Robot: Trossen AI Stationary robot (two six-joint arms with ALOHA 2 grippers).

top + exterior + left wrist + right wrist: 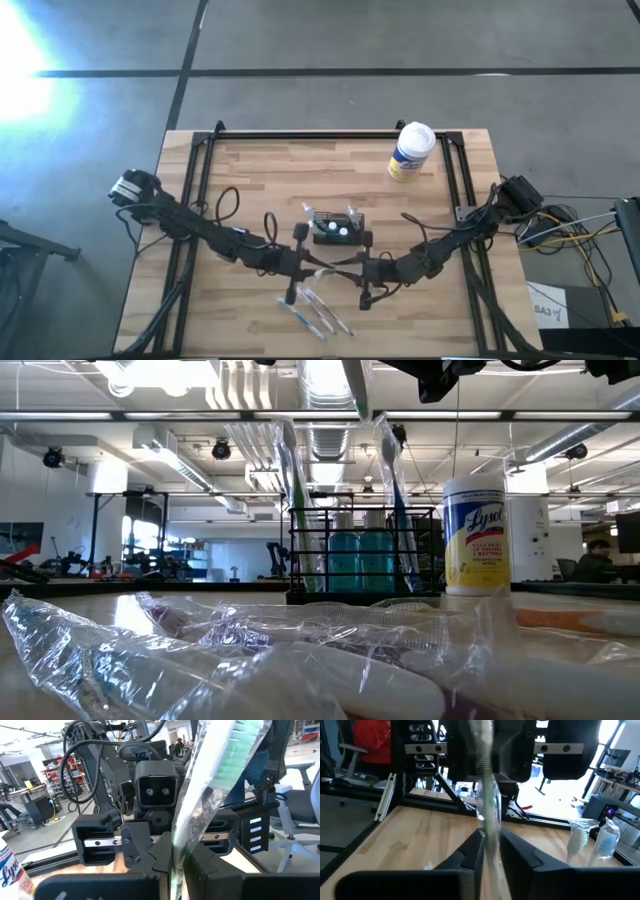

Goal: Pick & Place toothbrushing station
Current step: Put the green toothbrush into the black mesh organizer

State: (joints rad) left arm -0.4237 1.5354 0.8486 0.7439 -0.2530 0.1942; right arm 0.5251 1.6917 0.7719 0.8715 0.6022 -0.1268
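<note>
Counter: light wooden counter point(260, 175) with a black frame along its edges.
Station: the small black wire toothbrushing station point(335, 229) stands upright near the middle of the counter, between the two arms; in the low view point(365, 555) it holds two wrapped toothbrushes upright.
Left pincer: the left pincer point(172, 865) is over the near-middle of the counter, just in front of the station, its fingers pressed on a toothbrush in clear plastic wrap point(220, 775) with green and white bristles.
Right pincer: the right pincer point(491, 851) faces the left one at close range, its fingers opening to let go of the same wrapped toothbrush, which runs between both pincers.
Canister: a white-and-yellow round wipes canister point(410, 152) stands toward the far right of the counter, well apart from the station.
Loose brushes: more clear-wrapped toothbrushes point(318, 312) lie flat at the near edge, just below the pincers.
Background: a person in a red top point(370, 740) sits beyond the counter.
</note>
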